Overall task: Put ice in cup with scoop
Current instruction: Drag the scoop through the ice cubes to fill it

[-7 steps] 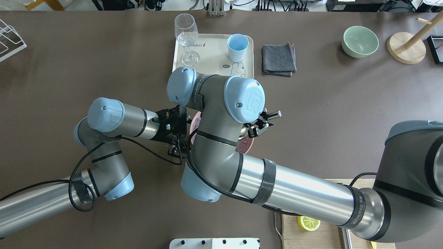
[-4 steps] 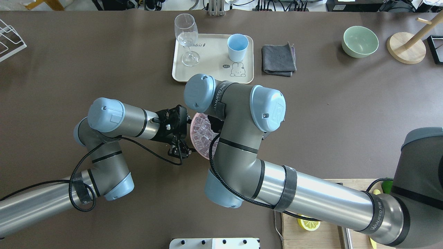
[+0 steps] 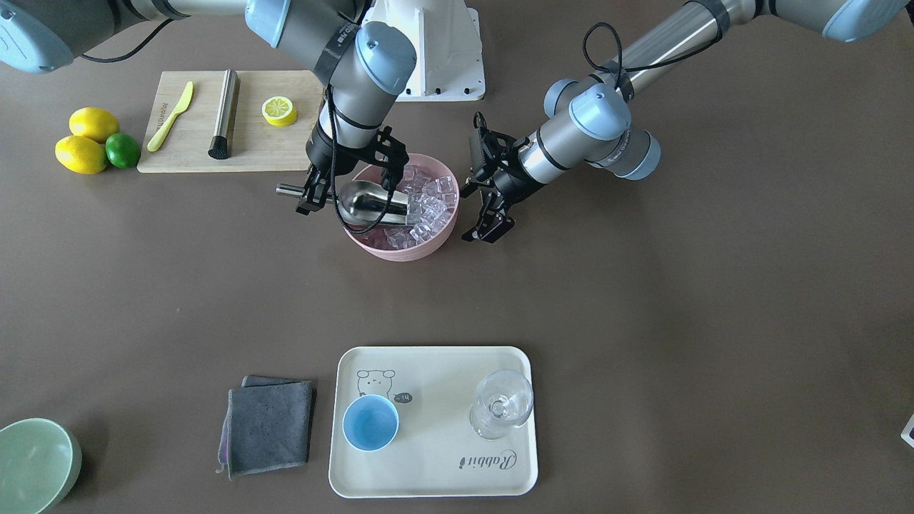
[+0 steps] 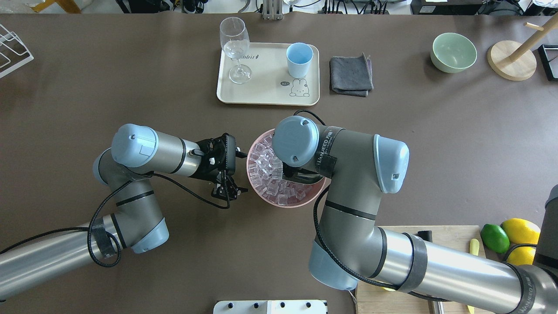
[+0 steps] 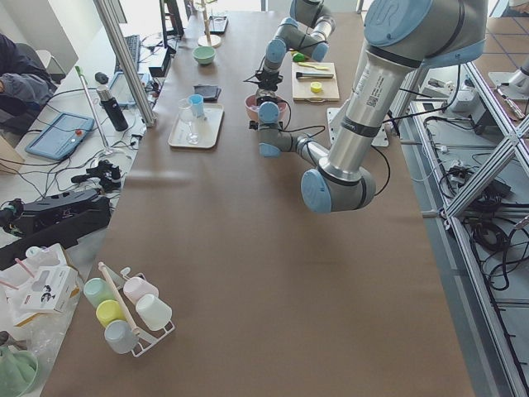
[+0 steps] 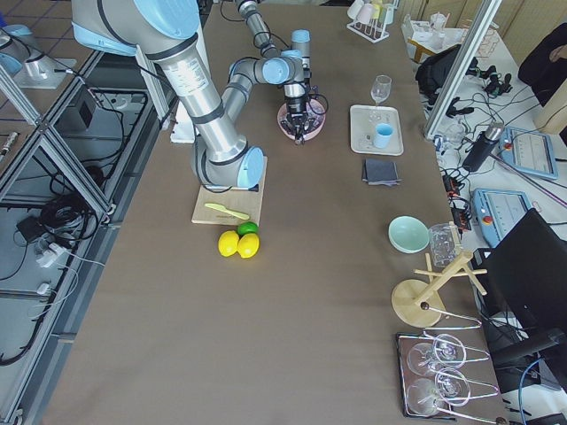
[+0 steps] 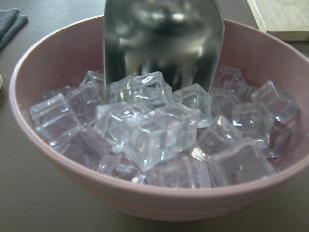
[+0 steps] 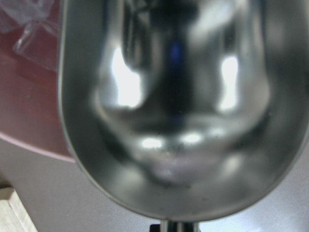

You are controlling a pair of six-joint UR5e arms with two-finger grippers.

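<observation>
The ice (image 3: pixel 428 200) fills a pink bowl (image 4: pixel 282 203) at mid-table; it also shows in the left wrist view (image 7: pixel 159 130). My right gripper (image 3: pixel 321 194) is shut on the handle of the silver scoop (image 3: pixel 364 203). The scoop's trough is tilted down into the ice at the bowl's edge (image 7: pixel 164 43), and its inside looks empty (image 8: pixel 178 121). In the overhead view my right wrist hides the scoop. My left gripper (image 4: pixel 240 172) is open beside the bowl's rim, also in the front view (image 3: pixel 473 214). The light-blue cup (image 4: pixel 299 59) stands empty on the cream tray (image 4: pixel 261 93).
A stemmed glass (image 4: pixel 235 48) shares the tray. A grey cloth (image 4: pixel 351 75) and a pale green bowl (image 4: pixel 453 52) lie to its right. A cutting board (image 3: pixel 264 143) with a lemon half, a knife and a steel cylinder (image 3: pixel 223 113) sits beside lemons and a lime (image 3: pixel 89 146).
My right arm has swung right and back toward the base, uncovering the tray's edge and most of the bowl. The scoop's handle no longer shows right of the bowl. The left arm has stayed put.
</observation>
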